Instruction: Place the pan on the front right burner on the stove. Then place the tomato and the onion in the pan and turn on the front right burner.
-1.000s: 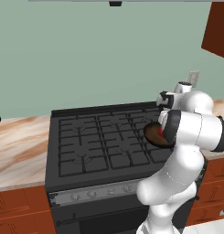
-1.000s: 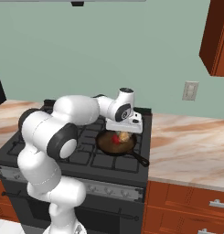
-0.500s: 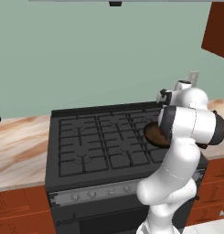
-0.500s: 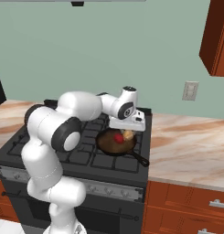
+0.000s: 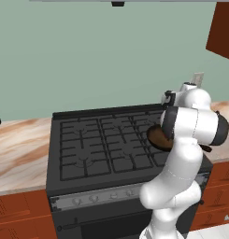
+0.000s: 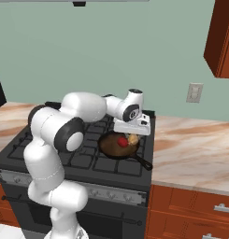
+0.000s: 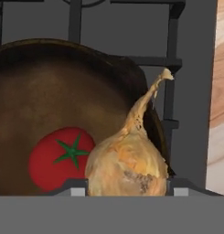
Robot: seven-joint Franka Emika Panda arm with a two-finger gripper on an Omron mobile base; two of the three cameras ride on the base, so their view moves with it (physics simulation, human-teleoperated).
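Note:
The dark brown pan (image 6: 111,145) sits on the front right burner (image 6: 134,167) of the black stove (image 6: 55,149), its thin black handle (image 6: 143,162) pointing toward the front right. The red tomato (image 6: 122,141) lies inside the pan (image 7: 54,105), seen close in the hand view as the tomato (image 7: 58,157). My gripper (image 6: 133,133) is shut on the tan onion (image 6: 133,138) and holds it just over the pan's right side. The onion (image 7: 129,162) sits between the fingertips (image 7: 74,186), its pointed tip toward the rim. In the left base view my arm covers most of the pan (image 5: 156,135).
A silver knob strip (image 6: 88,189) runs along the stove's front. Marble counter (image 6: 190,149) lies right of the stove and also on its left (image 5: 17,149). A wall outlet (image 6: 194,92) and a wooden upper cabinet (image 6: 223,42) are at the right.
My hand has drifted slightly to the right over the pan with the onion still held. The pan has stayed put, but the tomato has shifted slightly to the right in it.

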